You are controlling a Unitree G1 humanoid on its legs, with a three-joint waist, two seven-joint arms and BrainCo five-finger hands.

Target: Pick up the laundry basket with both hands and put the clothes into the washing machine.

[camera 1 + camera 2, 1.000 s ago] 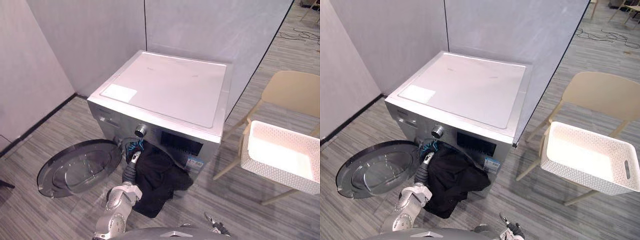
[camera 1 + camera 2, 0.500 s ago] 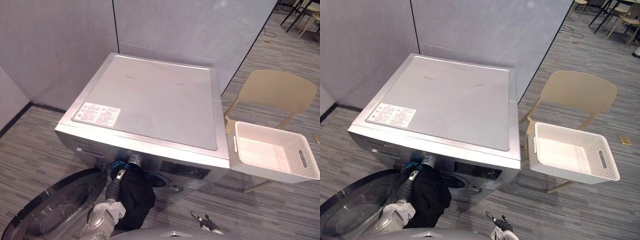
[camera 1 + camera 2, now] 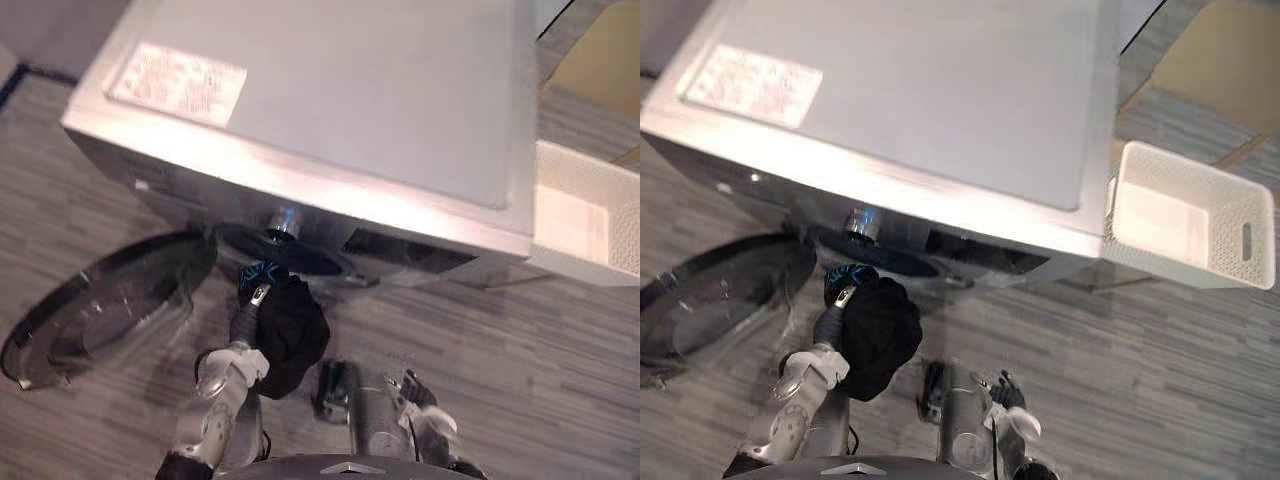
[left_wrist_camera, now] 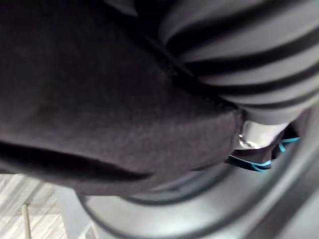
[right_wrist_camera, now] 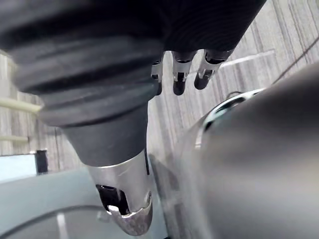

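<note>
Lift the black garment (image 3: 878,335) clear of the lower rim and push it deep into the drum opening (image 3: 285,255) of the washing machine (image 3: 920,100); it hangs bunched at the left hand (image 3: 258,290), whose grip cannot be told. The right hand (image 5: 180,79) is relaxed and empty, the white laundry basket (image 3: 1180,215) beside the machine. Since half a second ago the camera has tilted down; the garment hangs shorter.

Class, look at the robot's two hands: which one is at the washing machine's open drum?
The left hand, up at the drum opening with the black clothes bunched against it. The right hand hangs low over the floor, empty.
</note>
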